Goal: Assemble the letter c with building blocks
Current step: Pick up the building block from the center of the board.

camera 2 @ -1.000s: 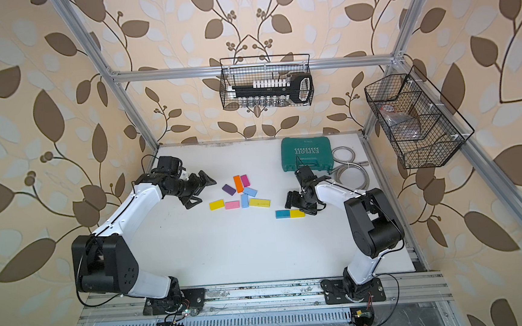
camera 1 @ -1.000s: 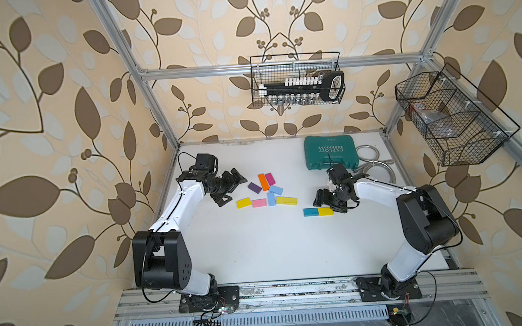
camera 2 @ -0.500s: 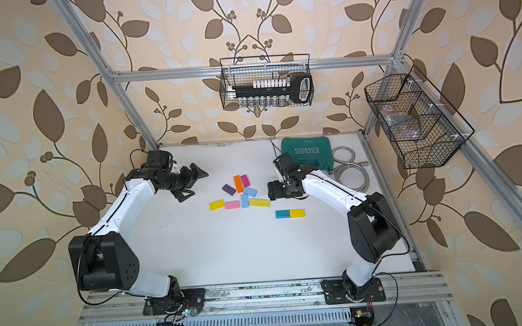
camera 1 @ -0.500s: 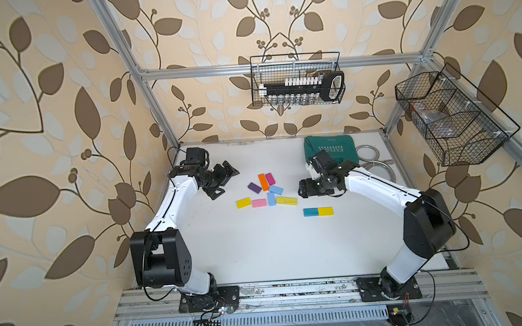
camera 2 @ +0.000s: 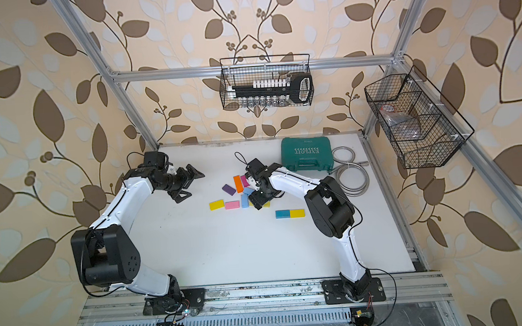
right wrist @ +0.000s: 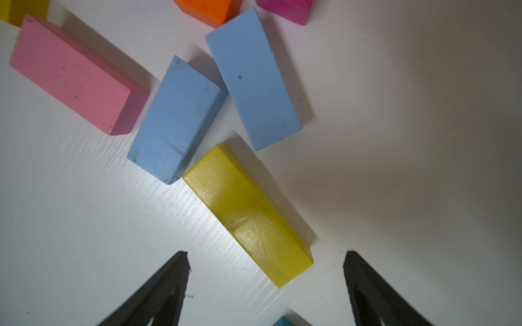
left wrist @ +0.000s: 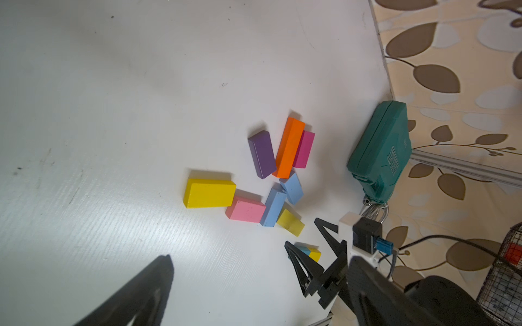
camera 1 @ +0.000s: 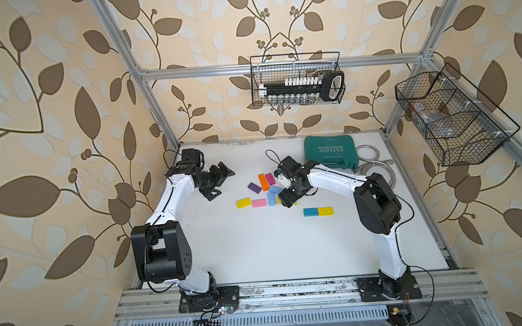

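In both top views a loose cluster of building blocks lies mid-table: purple (camera 1: 254, 187), orange (camera 1: 263, 182), magenta (camera 1: 269, 179), two light blue (camera 1: 271, 199), pink (camera 1: 258, 203) and yellow (camera 1: 243, 202). A teal block (camera 1: 310, 212) and a yellow block (camera 1: 325, 211) lie end to end, apart to the right. My right gripper (right wrist: 266, 254) (camera 1: 288, 198) is open just above the table. The near end of a long yellow bar (right wrist: 248, 217) lies between its fingers, untouched. My left gripper (camera 1: 218, 182) (left wrist: 259, 258) hangs open and empty left of the cluster.
A green tool case (camera 1: 331, 151) sits at the back right with a coiled metal hose (camera 1: 376, 165) beside it. Wire baskets hang on the back wall (camera 1: 296, 84) and the right wall (camera 1: 448, 119). Light blue blocks (right wrist: 178, 118) crowd the yellow bar's far end.
My right arm has swung left from the teal and yellow pair to the cluster and now stands over the long yellow bar. The left arm has drawn back slightly.
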Robot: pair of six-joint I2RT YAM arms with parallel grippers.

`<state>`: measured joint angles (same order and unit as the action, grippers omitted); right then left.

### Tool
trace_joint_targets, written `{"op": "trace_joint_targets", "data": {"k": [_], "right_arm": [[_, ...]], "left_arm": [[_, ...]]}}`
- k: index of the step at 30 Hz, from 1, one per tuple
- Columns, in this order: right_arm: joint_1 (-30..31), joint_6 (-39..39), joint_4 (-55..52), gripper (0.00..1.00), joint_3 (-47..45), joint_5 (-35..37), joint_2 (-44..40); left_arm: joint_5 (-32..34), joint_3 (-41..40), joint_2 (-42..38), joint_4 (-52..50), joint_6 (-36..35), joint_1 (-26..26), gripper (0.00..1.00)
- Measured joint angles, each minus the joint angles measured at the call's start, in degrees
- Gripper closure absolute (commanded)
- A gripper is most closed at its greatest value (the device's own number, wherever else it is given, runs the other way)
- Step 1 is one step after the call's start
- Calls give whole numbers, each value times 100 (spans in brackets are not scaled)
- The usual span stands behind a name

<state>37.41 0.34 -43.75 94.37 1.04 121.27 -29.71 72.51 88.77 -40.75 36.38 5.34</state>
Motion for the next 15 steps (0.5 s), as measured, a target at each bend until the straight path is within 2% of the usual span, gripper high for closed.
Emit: {"op": "trace_joint_targets", "data": {"k": [4,8,12,15], "right_arm": [[87,-144,-76,21,330,133,317],[136,-243,-177,34,455,190,584],[160,-345,-306,55,538,177,632],[170,-442,-424,82,619,173,634]], "left_arm": [[-59,-9,20,70,17,0,1],[-138,-13,37,122,24,0,1],[-142,-15,37,157,31,0,1],[-144,-17,37,157,70,0,1]]}}
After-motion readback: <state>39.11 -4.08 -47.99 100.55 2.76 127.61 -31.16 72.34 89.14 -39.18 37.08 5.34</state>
